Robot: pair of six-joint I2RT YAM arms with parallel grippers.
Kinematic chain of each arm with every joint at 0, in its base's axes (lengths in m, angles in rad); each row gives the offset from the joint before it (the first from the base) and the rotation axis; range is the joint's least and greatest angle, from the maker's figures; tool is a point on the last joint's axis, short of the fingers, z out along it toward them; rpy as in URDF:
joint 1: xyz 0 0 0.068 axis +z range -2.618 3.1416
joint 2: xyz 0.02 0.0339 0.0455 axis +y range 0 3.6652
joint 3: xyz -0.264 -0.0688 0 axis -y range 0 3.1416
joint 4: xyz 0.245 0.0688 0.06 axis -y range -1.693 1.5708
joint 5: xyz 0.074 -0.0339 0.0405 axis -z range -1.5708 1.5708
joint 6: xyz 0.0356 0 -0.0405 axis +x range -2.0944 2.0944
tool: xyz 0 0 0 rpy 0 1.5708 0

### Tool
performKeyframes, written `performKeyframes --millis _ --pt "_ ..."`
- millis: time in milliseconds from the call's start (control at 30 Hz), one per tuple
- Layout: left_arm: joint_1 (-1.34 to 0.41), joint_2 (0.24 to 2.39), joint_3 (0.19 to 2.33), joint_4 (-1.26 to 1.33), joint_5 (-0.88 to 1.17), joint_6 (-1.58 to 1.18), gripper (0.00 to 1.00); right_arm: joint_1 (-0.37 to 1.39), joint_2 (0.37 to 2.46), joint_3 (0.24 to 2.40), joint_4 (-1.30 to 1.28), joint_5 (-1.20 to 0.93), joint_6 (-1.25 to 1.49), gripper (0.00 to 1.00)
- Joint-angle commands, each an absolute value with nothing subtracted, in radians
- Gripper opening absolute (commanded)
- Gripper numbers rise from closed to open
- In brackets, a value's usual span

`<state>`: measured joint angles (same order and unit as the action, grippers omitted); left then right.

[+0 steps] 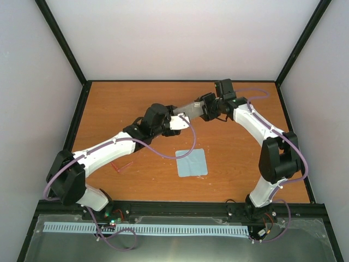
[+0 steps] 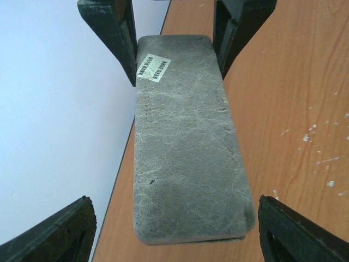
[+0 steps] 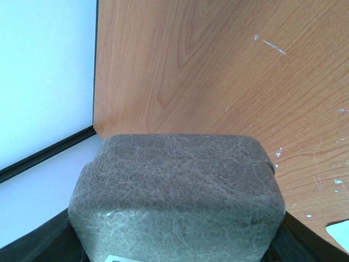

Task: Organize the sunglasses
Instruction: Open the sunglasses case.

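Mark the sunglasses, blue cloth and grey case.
sunglasses (image 1: pixel 121 165): top view, red frame.
blue cloth (image 1: pixel 192 162): top view, centre of the cloth.
grey case (image 2: pixel 188 153): left wrist view, middle of its broad face.

Soft, even overhead light fills the cell, and the arms cast only faint shadows on the orange table (image 1: pixel 229 164). In the bright wrist views the grey case (image 3: pixel 174 180) softens at its near end, and the left pincer (image 2: pixel 174 234) shows dark, blurred fingers (image 2: pixel 60 234).
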<state>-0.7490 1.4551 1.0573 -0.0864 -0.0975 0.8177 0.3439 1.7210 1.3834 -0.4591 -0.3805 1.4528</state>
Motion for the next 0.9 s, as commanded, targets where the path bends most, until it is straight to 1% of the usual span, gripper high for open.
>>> performKeyframes --millis 0,333,567,667,700,733,767,867 --pt "-0.774 1.476 1.077 0.02 -0.159 0.902 0.81 0.359 1.688 1.411 -0.424 -0.406 1.496 0.03" --pt "-0.811 1.533 1.1 -0.002 -0.118 0.945 0.84 0.367 1.661 1.424 -0.439 -0.378 1.506 0.03" --pt "-0.813 1.577 1.103 0.056 -0.215 0.965 0.88 0.368 1.655 1.469 -0.474 -0.359 1.483 0.03" --pt "-0.813 1.594 1.116 0.062 -0.22 0.956 0.85 0.37 1.656 1.481 -0.484 -0.358 1.469 0.03" --pt "-0.813 1.598 1.119 0.067 -0.222 0.956 0.83 0.371 1.659 1.484 -0.487 -0.361 1.467 0.03" --pt "-0.813 1.602 1.123 0.072 -0.222 0.959 0.78 0.372 1.661 1.487 -0.491 -0.363 1.462 0.03" --pt "-0.813 1.604 1.128 0.075 -0.222 0.959 0.7 0.373 1.663 1.492 -0.502 -0.361 1.452 0.03" --pt "-0.813 1.609 1.149 0.083 -0.217 0.95 0.36 0.374 1.669 1.501 -0.516 -0.358 1.434 0.03"
